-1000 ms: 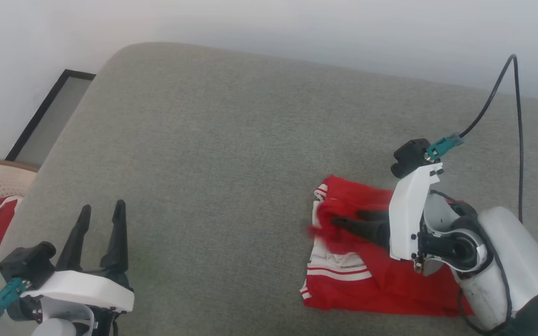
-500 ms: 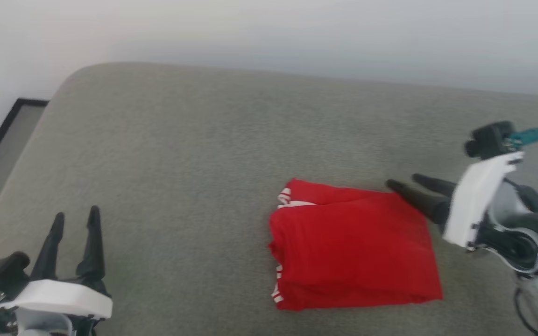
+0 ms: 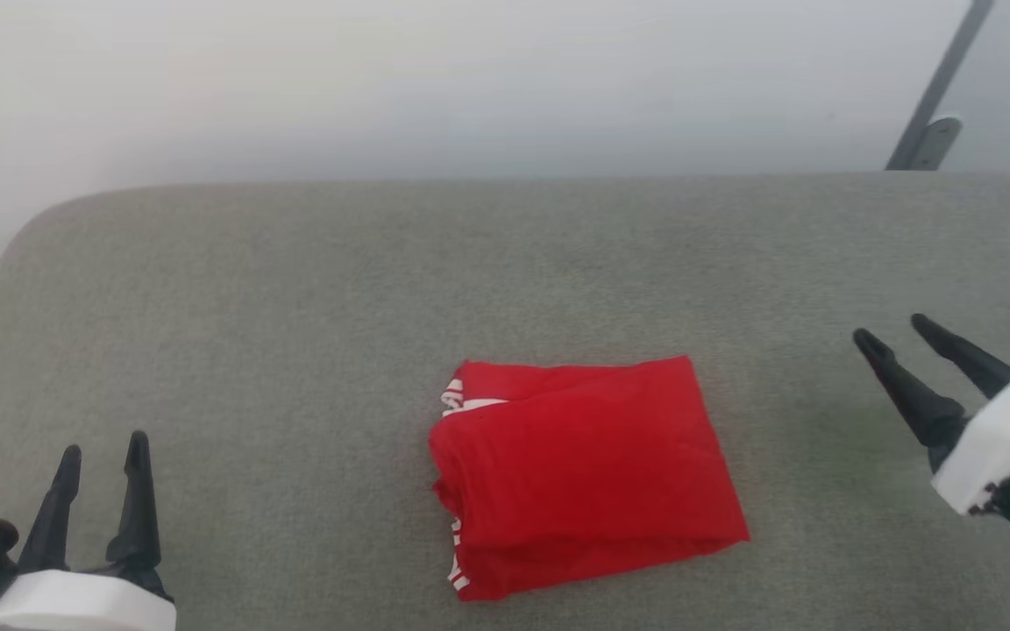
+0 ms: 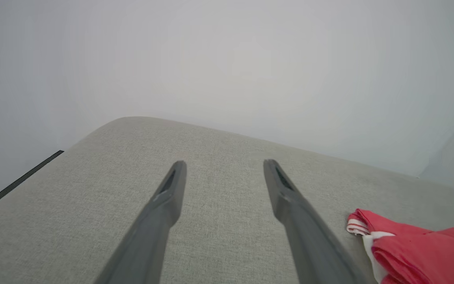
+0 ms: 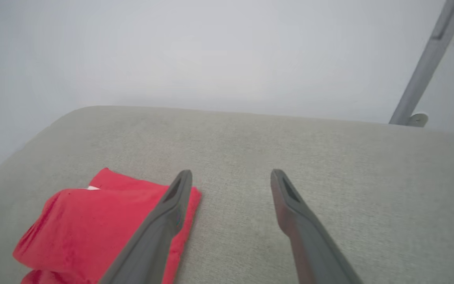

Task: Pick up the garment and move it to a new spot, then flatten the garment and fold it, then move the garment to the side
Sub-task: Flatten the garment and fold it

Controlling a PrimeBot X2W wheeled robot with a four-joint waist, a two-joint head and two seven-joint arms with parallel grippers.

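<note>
1. Far left, from the left wrist: thin dark strip (image 4: pixel 22 179) low against the pale wall (image 3: pixel 470 88), beside the rounded corner of the grey fabric-covered surface (image 3: pixel 295 289).
2. Lower left of the head view: left pincer (image 3: pixel 103 444), fingers spread wide with nothing between them, pointing up the view over bare grey fabric, well apart from the garment. Same wide spread from its own wrist (image 4: pixel 224 163).
3. Centre, nearer the front edge: the garment (image 3: pixel 584 473), a red jersey T-shirt folded into a compact, roughly rectangular bundle, lying on the surface and touched by neither pincer. Red-and-white striped trim and a sliver of white peeking out along its left edge. Low right from the left wrist (image 4: pixel 416 244); low left from the right wrist (image 5: pixel 93 225), partly behind one finger there.
4. Right: right pincer (image 3: pixel 889 328), wide open and empty, fingers angled up and leftward, a clear stretch of grey fabric between it and the garment. Open gap also plain from its own wrist (image 5: pixel 231 172).
5. Upper right: slanted grey metal bar (image 3: pixel 939 83) against the wall, behind the far edge of the surface.
</note>
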